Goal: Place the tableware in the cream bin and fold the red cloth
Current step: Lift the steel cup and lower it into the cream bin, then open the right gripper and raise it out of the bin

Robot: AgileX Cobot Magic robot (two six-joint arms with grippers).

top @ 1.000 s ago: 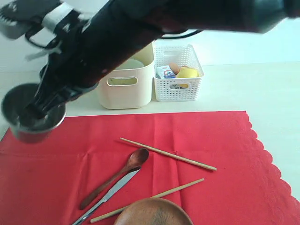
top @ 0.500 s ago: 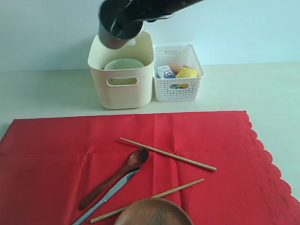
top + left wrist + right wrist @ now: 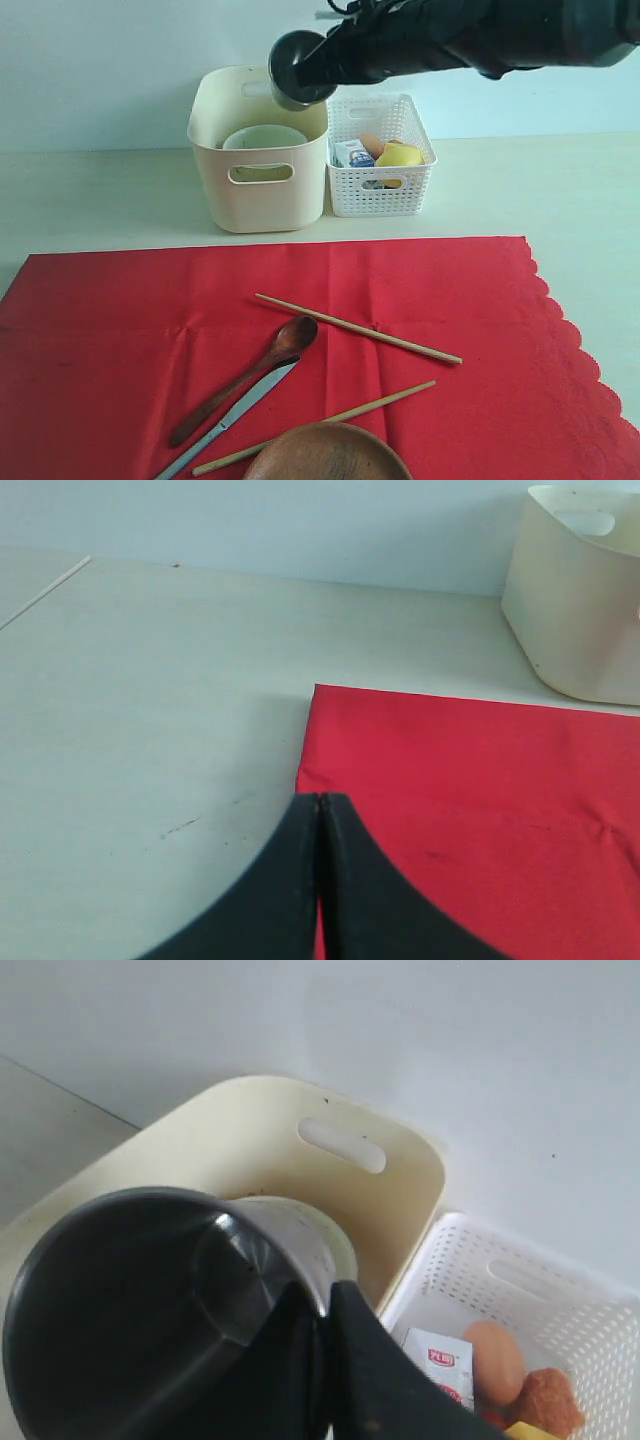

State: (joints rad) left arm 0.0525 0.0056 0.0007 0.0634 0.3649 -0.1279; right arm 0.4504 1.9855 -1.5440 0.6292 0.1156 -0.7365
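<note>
1. Your exterior view looks from a raised spot at the near side of the worktop (image 3: 100,190) toward the back wall. The red cloth (image 3: 450,290) fills the near ground. The cream bin (image 3: 262,200) and white basket (image 3: 380,195) stand far off.
2. Your left wrist view rides low and near the worktop, looking past the left end effector (image 3: 319,815) over the cloth's corner toward the bin.
3. Your right wrist view hangs close above bin and basket, looking down past the right end effector (image 3: 328,1300).
4. All three views share the bin.
</note>
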